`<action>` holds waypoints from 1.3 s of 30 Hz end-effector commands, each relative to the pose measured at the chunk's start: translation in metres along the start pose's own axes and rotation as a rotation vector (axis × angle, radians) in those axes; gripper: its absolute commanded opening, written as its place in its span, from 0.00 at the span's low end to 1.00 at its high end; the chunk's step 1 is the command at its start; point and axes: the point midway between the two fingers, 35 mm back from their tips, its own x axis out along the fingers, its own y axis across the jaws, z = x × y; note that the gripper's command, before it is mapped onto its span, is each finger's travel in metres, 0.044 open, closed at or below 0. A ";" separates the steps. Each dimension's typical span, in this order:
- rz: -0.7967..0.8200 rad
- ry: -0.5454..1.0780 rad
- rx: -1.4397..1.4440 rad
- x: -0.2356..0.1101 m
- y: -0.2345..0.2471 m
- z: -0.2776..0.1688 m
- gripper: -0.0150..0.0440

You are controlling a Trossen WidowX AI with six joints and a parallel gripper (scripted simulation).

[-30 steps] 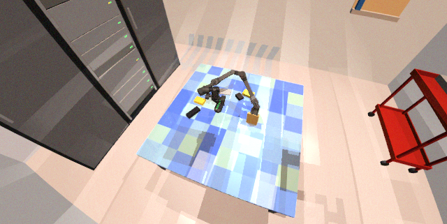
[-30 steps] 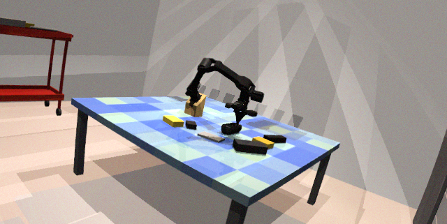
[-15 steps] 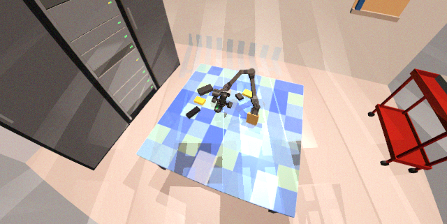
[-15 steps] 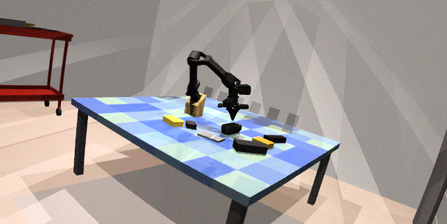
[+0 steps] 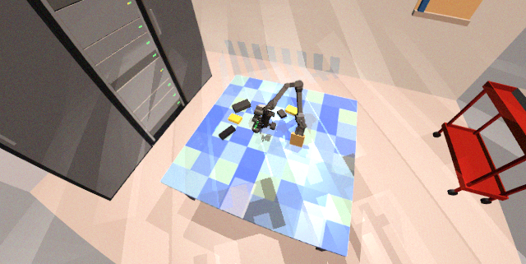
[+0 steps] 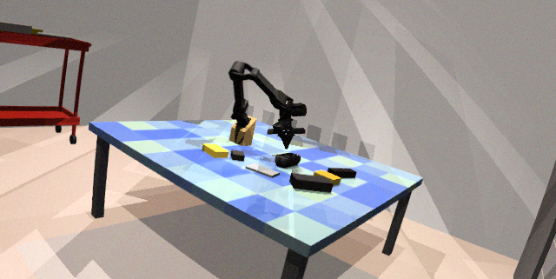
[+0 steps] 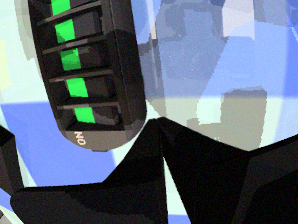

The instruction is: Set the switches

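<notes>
The dark grey controller unit (image 5: pixel 254 126) (image 6: pixel 287 159) (image 7: pixel 93 43) lies on its base on the chequered bench (image 5: pixel 288 198) (image 6: pixel 261 209), with its switch side up. In the wrist view its row of rocker switches runs down the unit, each with a green end showing. I cannot tell which ends are pressed down. My gripper (image 5: pixel 264 122) (image 6: pixel 287 144) (image 7: pixel 156 125) is shut and empty. Its tips hang a little above the bench, just beside the unit's near end and not touching it.
Two yellow blocks (image 5: pixel 235 118) (image 5: pixel 291 109), dark modules (image 5: pixel 241 104) (image 5: pixel 227 132) (image 5: pixel 281 113) and a thin grey plate (image 6: pixel 262 169) lie around the unit. The arm's tan base (image 5: pixel 297 139) (image 6: pixel 243 131) stands to one side. A server cabinet (image 5: pixel 82 71) and a red cart (image 5: pixel 485 145) stand off the bench.
</notes>
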 end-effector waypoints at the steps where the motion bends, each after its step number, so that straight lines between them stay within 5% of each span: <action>1: -0.001 0.001 -0.004 0.000 -0.003 -0.001 0.25; 22: -0.330 -0.007 -0.061 0.022 0.088 0.051 0.25; 39: -0.561 0.005 -0.093 0.034 0.110 0.101 0.25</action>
